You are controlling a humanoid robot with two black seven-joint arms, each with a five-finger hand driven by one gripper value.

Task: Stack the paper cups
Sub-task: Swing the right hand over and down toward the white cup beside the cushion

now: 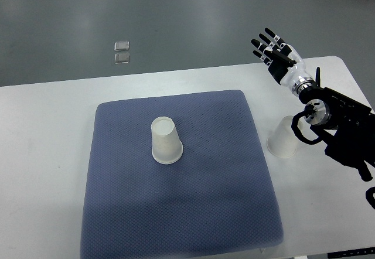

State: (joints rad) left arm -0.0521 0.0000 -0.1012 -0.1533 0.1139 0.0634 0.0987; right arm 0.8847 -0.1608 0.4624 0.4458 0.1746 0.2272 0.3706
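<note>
One white paper cup (166, 141) stands upside down near the middle of the blue-grey mat (181, 177). A second paper cup (283, 137) stands upside down on the white table, just off the mat's right edge. My right hand (272, 49) is raised at the table's far right edge, beyond and above that cup, with fingers spread and holding nothing. Its black forearm (340, 124) passes just right of the second cup. The left arm does not show.
The white table (47, 130) surrounds the mat on all sides, with its far edge near the hand. Beyond it lies grey floor with two small clear squares (122, 52).
</note>
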